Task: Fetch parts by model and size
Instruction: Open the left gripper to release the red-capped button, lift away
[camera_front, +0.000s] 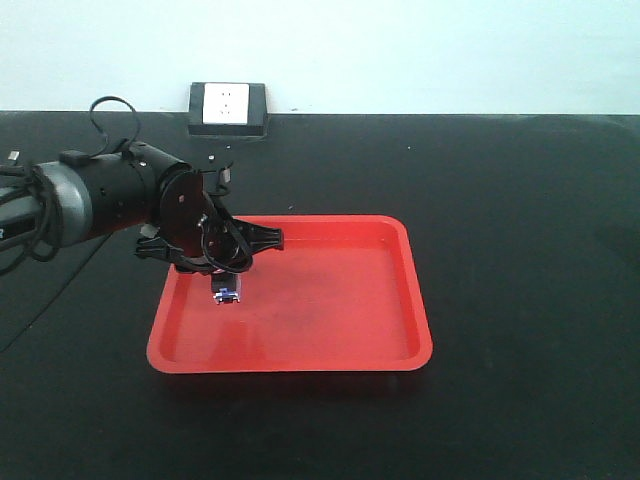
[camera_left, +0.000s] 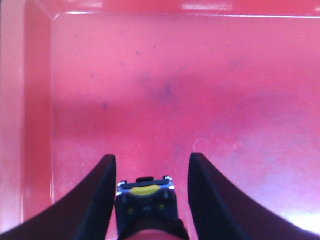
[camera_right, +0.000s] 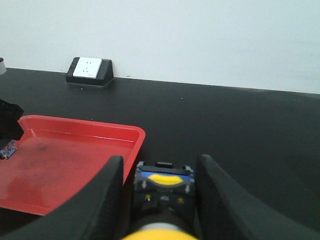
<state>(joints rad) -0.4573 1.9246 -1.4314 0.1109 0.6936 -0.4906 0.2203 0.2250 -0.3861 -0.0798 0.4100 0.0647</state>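
Tray (camera_front: 330, 310), red plastic, rectangular with rounded corners, sits on matte black tabletop (camera_front: 520, 250).

Left gripper (camera_left: 152, 158), black, hangs over the tray's left part, near its left wall, angled down toward the tray floor. Jaws clamped on small red-capped push-button switch (camera_left: 146, 199). It has a black body and a blue-grey base with a yellow centre; the red cap is only a blur at the bottom edge of the wrist view. Front view shows this switch base-down, just above or on the tray floor; cannot tell whether it touches.

Right gripper (camera_right: 160, 159), also black, is off the tray to its right, above bare tabletop, outside the front view. Its jaws grip a matching yellow-capped push-button switch (camera_right: 164, 182).

White socket in a black wedge housing (camera_front: 227, 106) stands behind the tray's far left corner, well apart.
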